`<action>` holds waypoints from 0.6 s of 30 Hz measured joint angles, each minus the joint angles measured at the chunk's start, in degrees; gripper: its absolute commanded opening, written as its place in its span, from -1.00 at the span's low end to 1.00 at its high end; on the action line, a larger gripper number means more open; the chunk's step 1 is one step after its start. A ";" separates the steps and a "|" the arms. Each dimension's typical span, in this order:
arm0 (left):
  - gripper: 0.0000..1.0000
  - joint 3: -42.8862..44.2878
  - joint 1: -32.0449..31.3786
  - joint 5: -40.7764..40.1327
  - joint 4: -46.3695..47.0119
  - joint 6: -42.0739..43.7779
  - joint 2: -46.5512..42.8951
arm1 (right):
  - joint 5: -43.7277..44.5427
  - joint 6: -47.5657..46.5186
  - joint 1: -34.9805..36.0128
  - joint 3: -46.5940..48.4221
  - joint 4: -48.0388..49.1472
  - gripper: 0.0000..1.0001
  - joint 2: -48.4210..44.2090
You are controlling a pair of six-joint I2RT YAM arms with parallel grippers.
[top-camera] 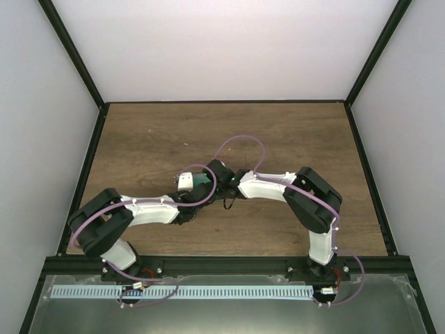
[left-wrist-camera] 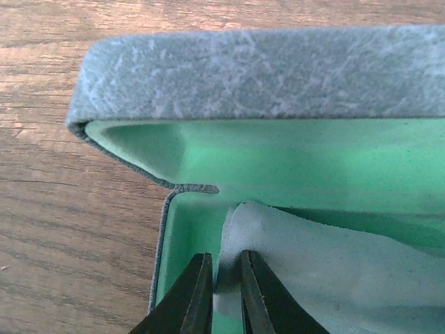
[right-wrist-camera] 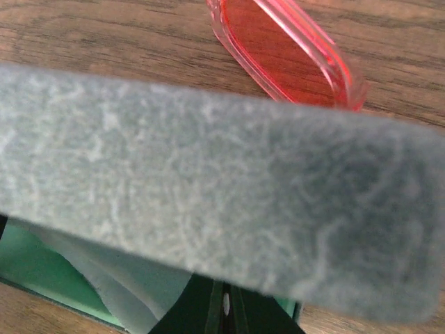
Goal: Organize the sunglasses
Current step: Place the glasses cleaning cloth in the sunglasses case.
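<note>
Left gripper (left-wrist-camera: 224,257) pinches the cloth (left-wrist-camera: 334,271) inside the case (left-wrist-camera: 164,236). The right gripper (right-wrist-camera: 223,300), closed, apparently props the lid (right-wrist-camera: 208,174). The sunglasses (right-wrist-camera: 285,52) wait at its one o'clock.

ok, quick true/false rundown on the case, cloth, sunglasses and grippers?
1. The case is open. True.
2. The sunglasses are inside it. False: they lie on the table, beyond the case.
3. The cloth is in the case, with a fold between the fingers of the left gripper. True.
4. The case is red inside. False: the lining is green.
5. The right gripper is wide open. False: it is shut.
</note>
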 measured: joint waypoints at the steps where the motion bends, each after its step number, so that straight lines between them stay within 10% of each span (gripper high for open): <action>1: -0.62 0.00 0.09 -0.02 -0.04 -0.09 0.00 | 0.07 0.00 0.00 0.00 -0.04 -0.99 0.00; 8: -0.42 0.00 0.28 0.04 -0.35 -0.74 0.11 | 0.20 -0.02 0.00 0.00 0.00 -0.96 0.00; 18: -0.39 0.00 0.33 -0.02 -1.81 -1.07 -0.55 | 0.42 -0.81 0.00 0.00 0.39 -0.39 -0.11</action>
